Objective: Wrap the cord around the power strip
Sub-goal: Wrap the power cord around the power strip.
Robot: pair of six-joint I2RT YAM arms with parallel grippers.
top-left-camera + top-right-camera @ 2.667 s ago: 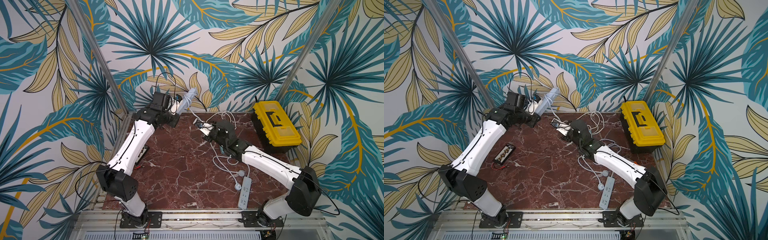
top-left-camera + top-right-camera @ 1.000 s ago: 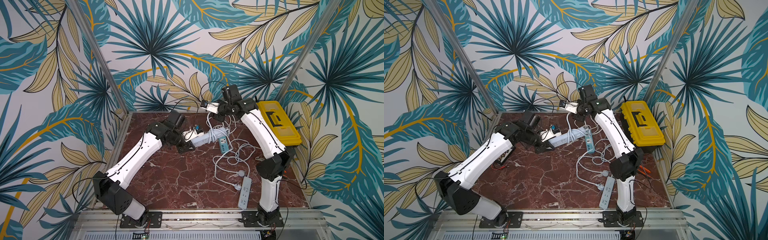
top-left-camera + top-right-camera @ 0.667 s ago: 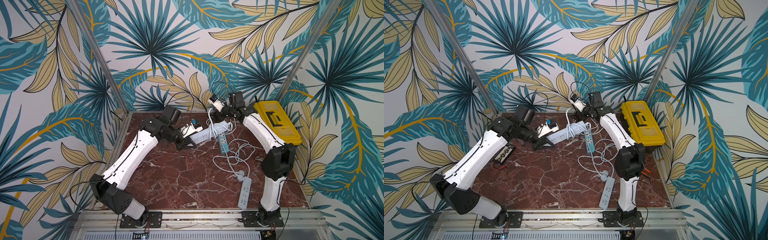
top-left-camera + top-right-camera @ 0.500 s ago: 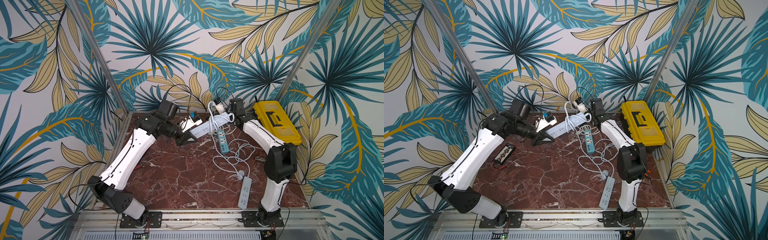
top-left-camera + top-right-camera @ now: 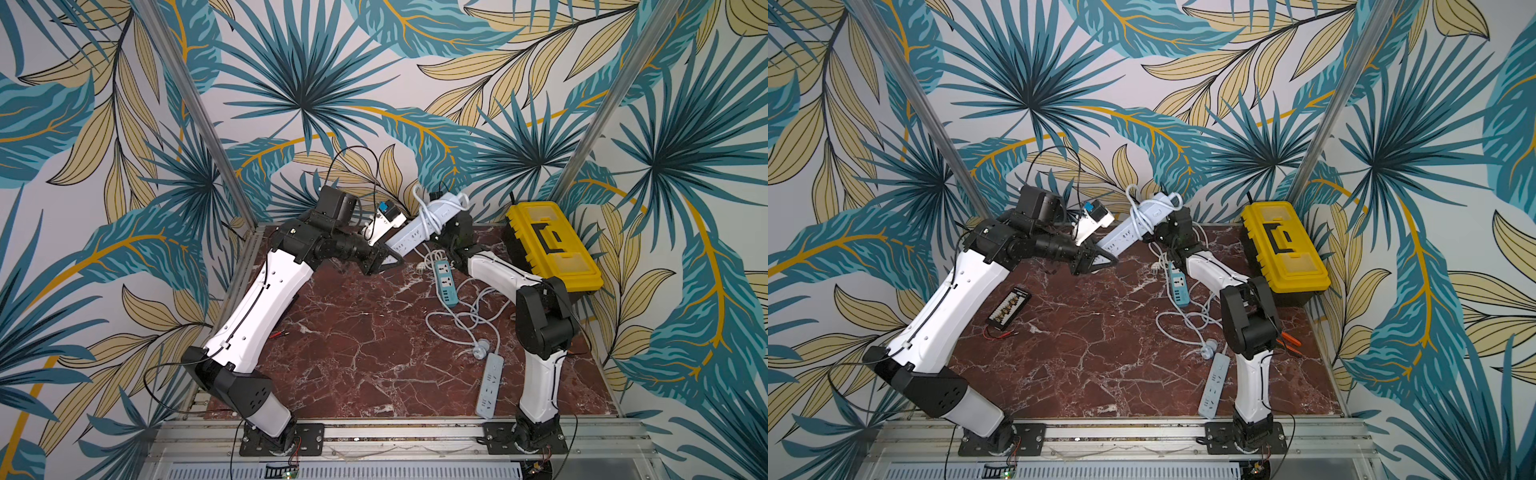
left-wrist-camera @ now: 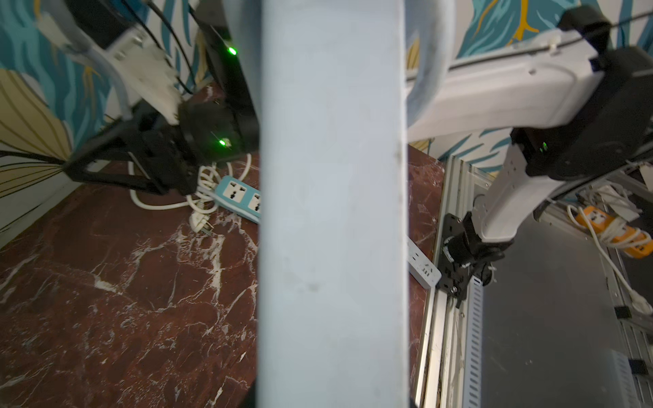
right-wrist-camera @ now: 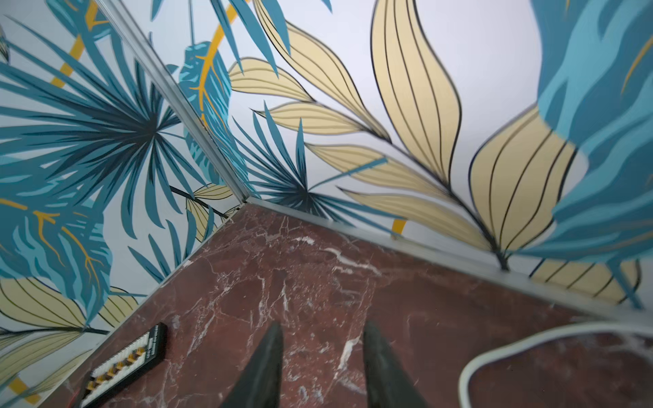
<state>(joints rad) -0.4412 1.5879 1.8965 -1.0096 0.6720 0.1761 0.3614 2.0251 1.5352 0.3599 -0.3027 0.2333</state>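
The left pincer (image 5: pixel 390 255) clamps the power strip (image 5: pixel 409 239), print unreadable; the right pincer (image 7: pixel 323 328) gapes empty.

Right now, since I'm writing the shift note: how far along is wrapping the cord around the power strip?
Done: a few cord loops already circle the power strip near its raised end. In hand: the left gripper holds the strip tilted above the table; the right gripper is open and empty. Left: the cord's tail hangs loose toward the table, unwrapped.
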